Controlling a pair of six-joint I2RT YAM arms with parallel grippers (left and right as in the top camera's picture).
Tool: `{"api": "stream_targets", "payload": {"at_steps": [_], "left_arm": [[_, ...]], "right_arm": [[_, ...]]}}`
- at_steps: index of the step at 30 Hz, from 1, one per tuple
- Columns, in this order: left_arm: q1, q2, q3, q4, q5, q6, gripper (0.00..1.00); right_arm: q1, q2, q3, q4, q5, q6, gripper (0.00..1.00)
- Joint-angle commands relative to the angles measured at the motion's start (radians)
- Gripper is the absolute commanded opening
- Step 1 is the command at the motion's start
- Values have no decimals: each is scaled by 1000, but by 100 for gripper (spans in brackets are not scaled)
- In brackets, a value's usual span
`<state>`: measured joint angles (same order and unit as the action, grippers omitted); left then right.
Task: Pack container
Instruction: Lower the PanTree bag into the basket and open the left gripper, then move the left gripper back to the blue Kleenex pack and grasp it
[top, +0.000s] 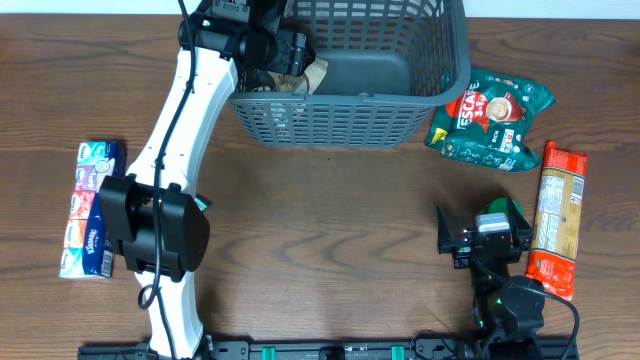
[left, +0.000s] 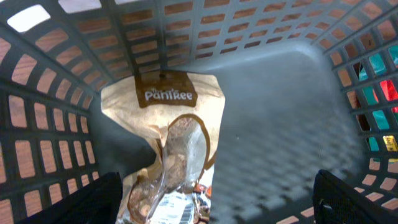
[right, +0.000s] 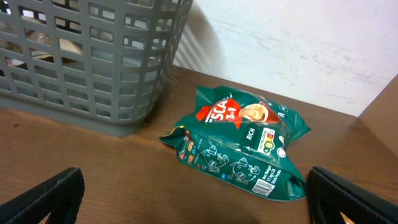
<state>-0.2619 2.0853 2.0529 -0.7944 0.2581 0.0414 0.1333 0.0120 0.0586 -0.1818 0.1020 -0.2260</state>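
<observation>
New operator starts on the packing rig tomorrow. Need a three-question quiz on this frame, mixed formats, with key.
1. True or false: the green coffee packet lies outside the container.
2. What lies in the container? A. nothing B. one beige Pantree packet C. three packets
3. How many packets lie outside the container on the robot's right?
Key: 1 true; 2 B; 3 two, the green coffee packet and the orange packet.
</observation>
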Motion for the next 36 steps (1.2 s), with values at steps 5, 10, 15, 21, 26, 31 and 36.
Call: {"api": "stream_targets", "payload": {"at_steps": [5, 10, 15, 21, 26, 31, 36], "left_arm": [[5, -157, 8, 55, -9, 10, 86], [24, -298, 8, 61, -67, 17, 92], [84, -423, 8, -39, -242, 18, 93], [199, -496, 8, -277, -364, 16, 93], [299, -497, 3, -479, -434, -30, 99], [387, -497, -34, -575, -435, -70, 99], [459, -497, -114, -581, -435, -69, 99]], "right_arm": [[-3, -6, -4, 0, -1, 16, 99], [-3, -6, -4, 0, -1, 16, 99], [-3, -6, -4, 0, -1, 16, 99], [-3, -6, -4, 0, -1, 16, 99], [-3, -6, -4, 0, -1, 16, 99], [-3, -6, -4, 0, -1, 16, 99], [-3, -6, -4, 0, -1, 16, 99]]}}
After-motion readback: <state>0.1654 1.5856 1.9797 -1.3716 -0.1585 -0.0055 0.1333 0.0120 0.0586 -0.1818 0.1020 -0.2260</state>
